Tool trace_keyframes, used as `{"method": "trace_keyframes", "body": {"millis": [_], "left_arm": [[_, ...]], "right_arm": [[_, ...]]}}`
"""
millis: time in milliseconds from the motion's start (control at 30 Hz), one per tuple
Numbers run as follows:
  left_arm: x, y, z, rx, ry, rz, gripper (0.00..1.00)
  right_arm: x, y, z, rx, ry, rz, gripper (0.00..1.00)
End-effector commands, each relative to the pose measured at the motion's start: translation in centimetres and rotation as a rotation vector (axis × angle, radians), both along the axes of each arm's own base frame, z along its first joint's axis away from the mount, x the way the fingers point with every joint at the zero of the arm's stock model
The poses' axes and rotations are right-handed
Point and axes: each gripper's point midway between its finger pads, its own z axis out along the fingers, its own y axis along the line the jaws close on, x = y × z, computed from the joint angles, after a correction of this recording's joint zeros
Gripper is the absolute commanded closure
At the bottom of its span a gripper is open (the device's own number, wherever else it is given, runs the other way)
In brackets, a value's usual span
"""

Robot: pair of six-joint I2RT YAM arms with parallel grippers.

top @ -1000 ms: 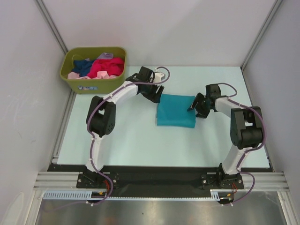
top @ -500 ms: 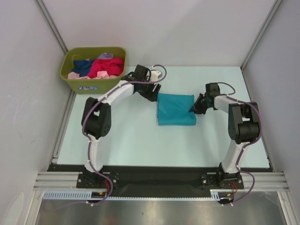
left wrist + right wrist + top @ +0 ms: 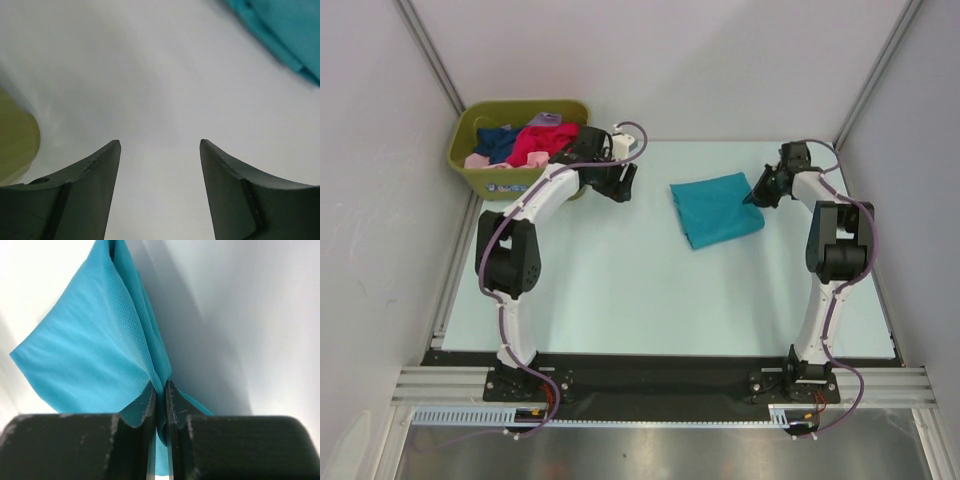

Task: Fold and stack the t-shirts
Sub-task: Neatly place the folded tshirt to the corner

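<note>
At two o'clock on the worktop (image 3: 620, 270), the right tool (image 3: 160, 387) nips the teal shirt (image 3: 717, 208) by its edge; likely soft and floppy, so grip all layers. Left tool (image 3: 160, 145) gapes wide.

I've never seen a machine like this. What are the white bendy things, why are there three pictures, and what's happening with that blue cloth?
The white jointed things are two robot arms, the left arm and the right arm, bolted at the near edge of a pale table. One picture looks down from above. The other two come from a small camera on each wrist, so you see that arm's own dark pincer up close. On the table lies a folded teal-blue t-shirt. The right pincer is shut on its edge. The left pincer is open and holds nothing. It is close to an olive-green bin in the far left corner, which holds crumpled shirts in magenta-red, navy and pale pink.
</note>
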Motion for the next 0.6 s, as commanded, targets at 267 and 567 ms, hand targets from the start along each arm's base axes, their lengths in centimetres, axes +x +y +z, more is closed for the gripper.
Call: {"method": "trace_keyframes", "body": {"millis": [267,567], "left_arm": [[-0.6,2.1,4.6,0.028,-0.075,-0.020,0.29],[-1.0,2.9,5.4,0.073,-0.071,-0.022,0.30]], "right_arm": [[9.6,-15.4,1.3,-0.330,-0.095,-0.054,1.00],[12.0,-25.1,0.3,-0.533,-0.170,-0.105,1.00]]}}
